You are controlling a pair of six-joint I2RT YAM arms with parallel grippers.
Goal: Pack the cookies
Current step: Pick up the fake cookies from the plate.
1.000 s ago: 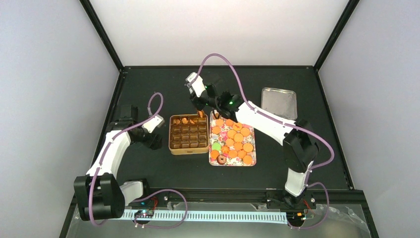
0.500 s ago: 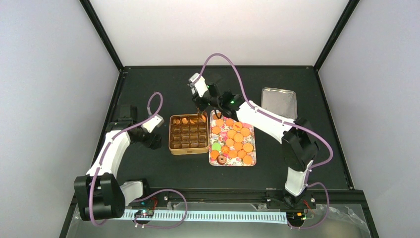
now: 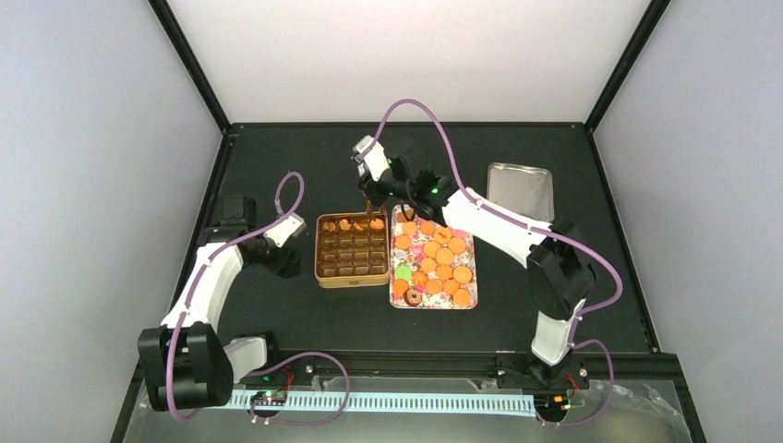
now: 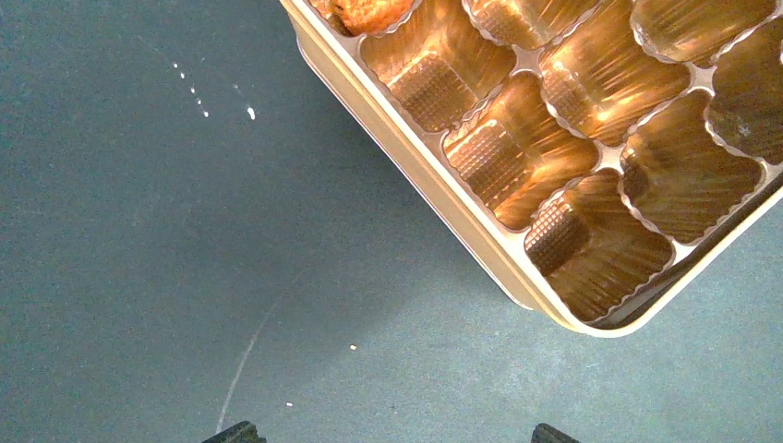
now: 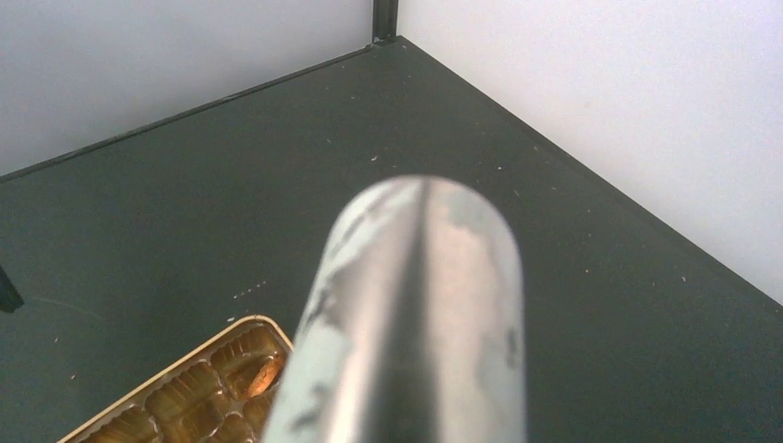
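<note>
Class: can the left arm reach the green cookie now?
Probably yes: the left gripper need only cross the low tin, and the right arm hangs over the lid's far end, clear of the green cookie.

Your right gripper [image 3: 373, 201] hung over the far right corner of the square tin [image 3: 352, 281], and a few cookies [image 3: 343, 224] sat in its back row. Most of them were on the flowery lid [image 3: 474, 288] just beside it. Your left gripper [image 3: 288, 265] hovered near the tin's left side.
</note>
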